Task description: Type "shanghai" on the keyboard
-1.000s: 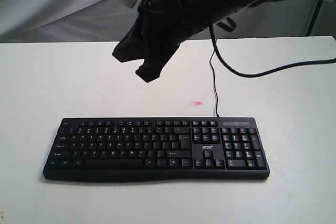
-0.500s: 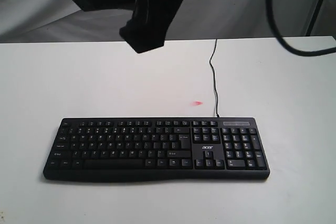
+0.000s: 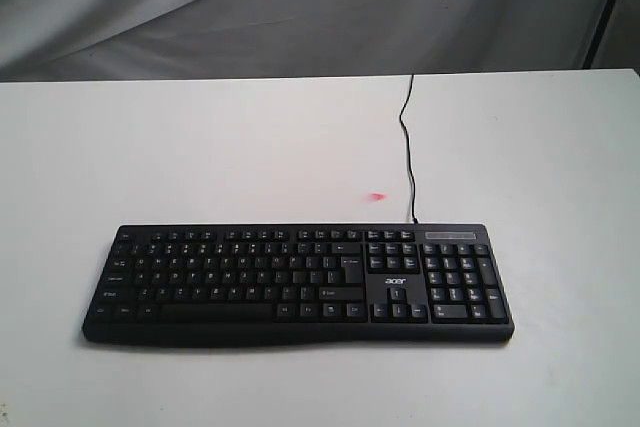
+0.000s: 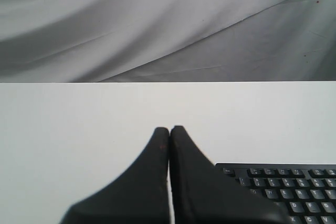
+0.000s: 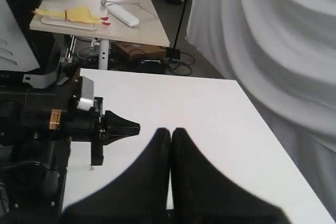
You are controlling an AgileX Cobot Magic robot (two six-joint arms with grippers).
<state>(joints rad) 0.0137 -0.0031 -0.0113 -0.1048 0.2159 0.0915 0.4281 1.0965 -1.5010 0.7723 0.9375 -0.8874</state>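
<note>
The black keyboard [image 3: 296,285] with white legends lies flat near the front of the white table [image 3: 200,147], and its thin cable [image 3: 407,147] runs toward the back edge. No arm shows in the exterior view. In the left wrist view my left gripper [image 4: 169,128] is shut with nothing in it, above bare table just beside the keyboard's corner [image 4: 286,183]. My right gripper [image 5: 170,129] is also shut and empty over bare white table, with the keyboard out of that view. The other arm [image 5: 79,121] shows there, its pointed tip closed.
A small pink spot [image 3: 376,197] marks the table behind the keyboard. Grey cloth [image 3: 300,7] hangs behind the table. In the right wrist view a second wooden table [image 5: 100,3] with a yellow toy and cables on the floor lie beyond the table's edge.
The dark arm that hung over the back of the table in the exterior view has risen and left that view. The keyboard has not moved.
</note>
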